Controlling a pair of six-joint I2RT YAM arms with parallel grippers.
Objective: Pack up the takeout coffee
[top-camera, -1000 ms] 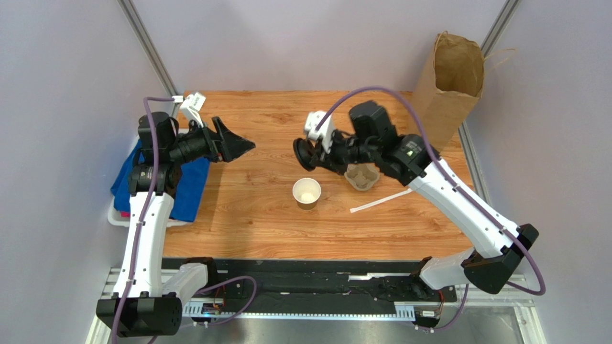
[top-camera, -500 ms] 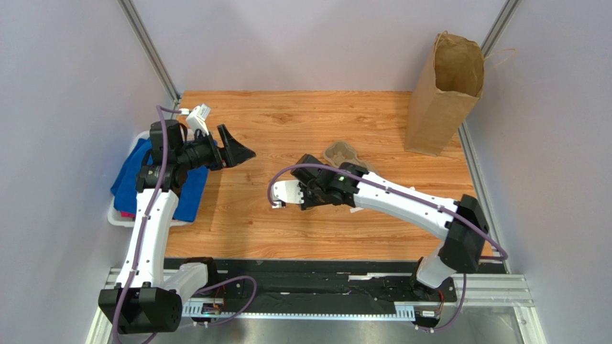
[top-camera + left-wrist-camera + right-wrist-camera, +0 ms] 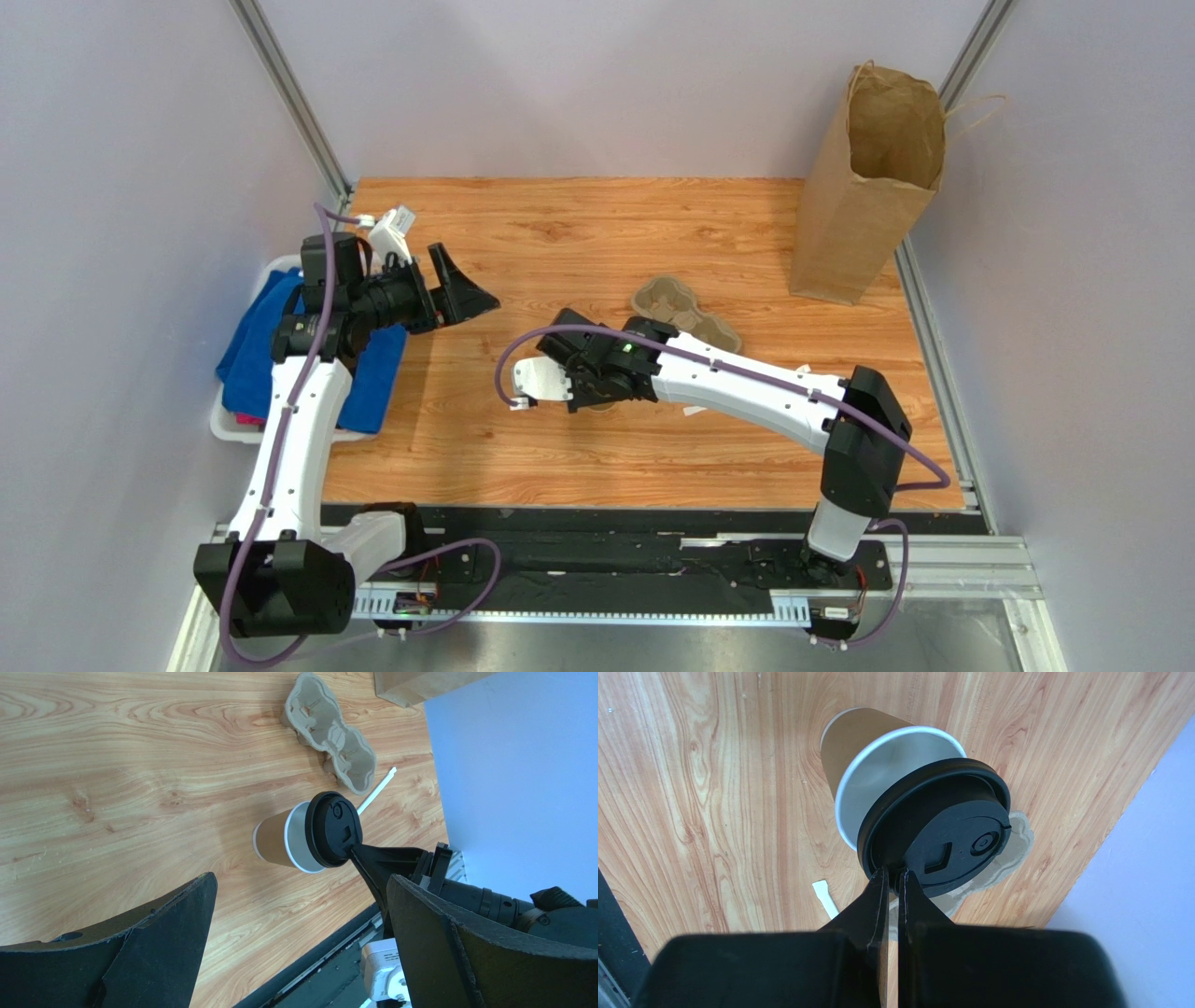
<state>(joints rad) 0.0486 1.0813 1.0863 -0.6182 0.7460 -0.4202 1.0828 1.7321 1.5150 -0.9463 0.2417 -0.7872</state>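
— Near the middle of the table, what stands there?

— One kraft-brown paper cup, upright on the wood and white inside. One black lid is over its mouth but off-centre, so a crescent of the white inside shows on one side. I cannot tell whether the lid and the rim touch.

— Who has the lid?

— The right gripper. Its two fingers are pressed nearly together, pinching the lid's edge.

— And the other one?

— The left gripper hangs in the air over the left part of the table, well apart from the cup. Both fingers are spread wide with nothing between them.

— What lies around the cup?

— One pulp tray with two wells lies flat on the table, just beyond the cup. One thin white strip lies beside that tray. One tall paper bag stands upright with its mouth open at the far right corner, well apart from the cup. Off the table's left edge is one white bin holding one blue cloth.
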